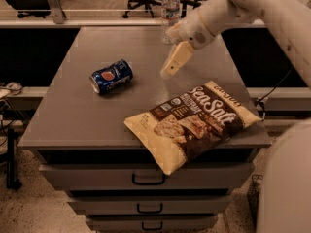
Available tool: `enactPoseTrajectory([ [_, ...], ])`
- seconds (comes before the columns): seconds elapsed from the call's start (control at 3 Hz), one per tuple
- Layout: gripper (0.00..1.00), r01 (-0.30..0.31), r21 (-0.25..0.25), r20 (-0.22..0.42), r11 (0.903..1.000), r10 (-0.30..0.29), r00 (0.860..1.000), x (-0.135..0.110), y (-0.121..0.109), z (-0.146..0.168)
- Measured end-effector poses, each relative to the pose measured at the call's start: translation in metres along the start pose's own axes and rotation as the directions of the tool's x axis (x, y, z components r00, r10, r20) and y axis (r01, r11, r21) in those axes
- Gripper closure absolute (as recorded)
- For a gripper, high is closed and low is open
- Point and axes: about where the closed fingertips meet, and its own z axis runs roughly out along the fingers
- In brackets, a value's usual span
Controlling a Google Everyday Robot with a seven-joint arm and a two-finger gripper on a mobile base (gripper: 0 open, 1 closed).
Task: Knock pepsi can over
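Already the pepsi can [111, 75] lies on its side on the tabletop [68, 125], left of centre in the frame, its silver top turned toward the lower left and its round logo facing up. Judging from that, the knocking step looks done and nothing remains to tip. The claw [168, 71] hangs in the air right of centre, well apart from the can and touching nothing, just above the upper edge of a bag of sea salt chips [194, 123] that lies across the lower right of the tabletop and overhangs its front edge. The claw is wide open: its two cream fingers [177, 57] stand apart with a wide gap between them, and they hold nothing. The white arm [243, 6] reaches in from the upper right of the frame. A clear water bottle [170, 4] stands upright at the far edge, top centre, just behind the wrist. Any next move calls only for keeping clear. A careless swing could brush the bottle or drag the bag, so pulling up and away toward the upper right seems safest, leaving the can where it rests.
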Motion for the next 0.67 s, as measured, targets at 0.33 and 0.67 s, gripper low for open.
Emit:
enactPoseTrajectory([
  [0.33,0.00,-0.163,0.178,0.101,0.9704,0.147,0.984,0.046,-0.017,-0.046],
  [0.67,0.00,-0.292,0.271,0.220,0.9174,0.236,0.947,0.065,-0.034,-0.058],
])
